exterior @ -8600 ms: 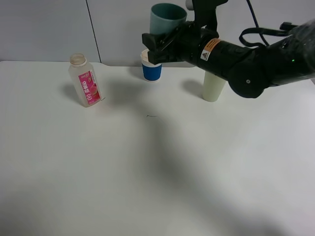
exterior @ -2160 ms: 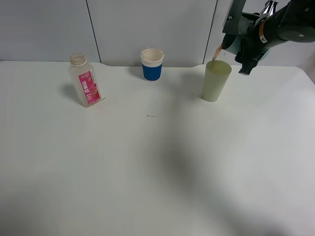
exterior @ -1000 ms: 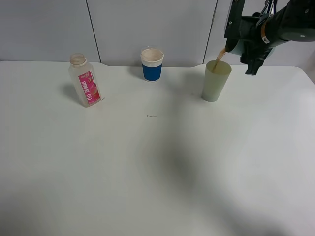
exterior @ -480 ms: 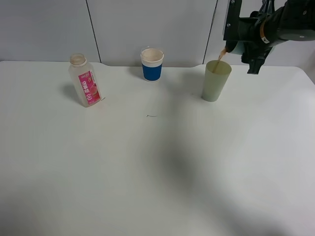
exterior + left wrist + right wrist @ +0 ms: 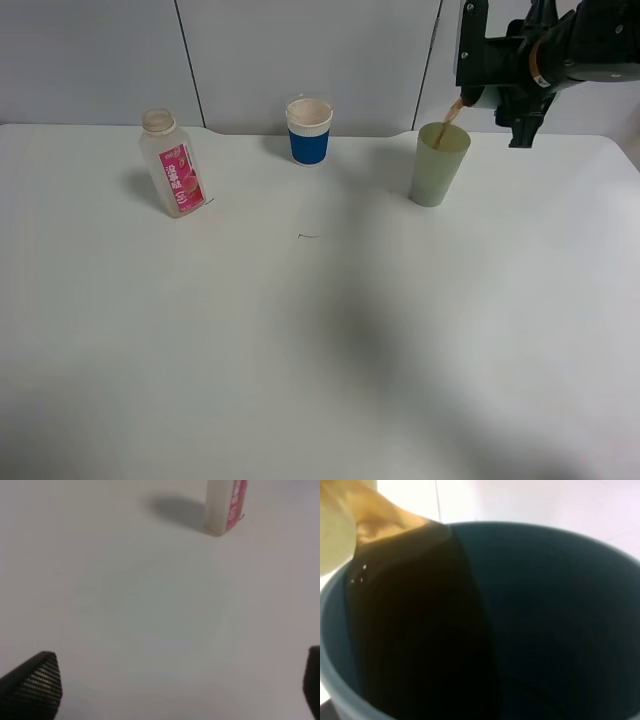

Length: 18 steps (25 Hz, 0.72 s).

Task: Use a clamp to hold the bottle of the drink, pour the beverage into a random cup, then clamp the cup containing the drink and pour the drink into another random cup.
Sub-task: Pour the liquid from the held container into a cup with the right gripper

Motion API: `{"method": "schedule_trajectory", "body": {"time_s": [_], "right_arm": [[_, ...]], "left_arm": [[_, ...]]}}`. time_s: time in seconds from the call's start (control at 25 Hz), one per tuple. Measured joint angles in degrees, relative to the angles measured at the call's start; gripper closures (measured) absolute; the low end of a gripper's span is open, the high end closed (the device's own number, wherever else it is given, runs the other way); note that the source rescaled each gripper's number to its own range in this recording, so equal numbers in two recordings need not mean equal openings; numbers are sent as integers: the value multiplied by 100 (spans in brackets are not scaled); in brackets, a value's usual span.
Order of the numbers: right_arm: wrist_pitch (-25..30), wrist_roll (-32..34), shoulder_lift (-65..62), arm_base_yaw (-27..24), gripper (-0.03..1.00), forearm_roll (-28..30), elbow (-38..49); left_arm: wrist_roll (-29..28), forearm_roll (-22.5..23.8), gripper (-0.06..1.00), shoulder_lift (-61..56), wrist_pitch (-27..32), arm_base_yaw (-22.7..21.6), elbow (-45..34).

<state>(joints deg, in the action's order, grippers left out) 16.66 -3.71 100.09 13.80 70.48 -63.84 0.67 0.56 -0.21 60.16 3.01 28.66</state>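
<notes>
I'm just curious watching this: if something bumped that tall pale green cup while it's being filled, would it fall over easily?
Probably fairly tippy: the pale green cup is tall and narrows toward its base. It looks like light plastic, so likely little weight. The drink streaming in should steady it somewhat.

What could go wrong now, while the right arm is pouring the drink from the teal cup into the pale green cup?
1. The stream enters the pale green cup close to its rim, so a small shift of the right gripper could spill drink on the table.
2. In the right wrist view the teal cup holds plenty of liquid; tilting faster might make it splash or overflow.
</notes>
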Motion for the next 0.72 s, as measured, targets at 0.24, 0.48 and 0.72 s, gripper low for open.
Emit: {"method": "schedule_trajectory", "body": {"time_s": [0.24, 0.48, 0.72], "right_arm": [[55, 0, 0, 0, 96, 190, 0], [83, 0, 0, 0, 96, 633, -7], [83, 0, 0, 0, 96, 1097, -7]], "left_arm": [[0, 0, 1, 0, 0, 0, 0], [0, 0, 1, 0, 0, 0, 0], [0, 0, 1, 0, 0, 0, 0]]}}
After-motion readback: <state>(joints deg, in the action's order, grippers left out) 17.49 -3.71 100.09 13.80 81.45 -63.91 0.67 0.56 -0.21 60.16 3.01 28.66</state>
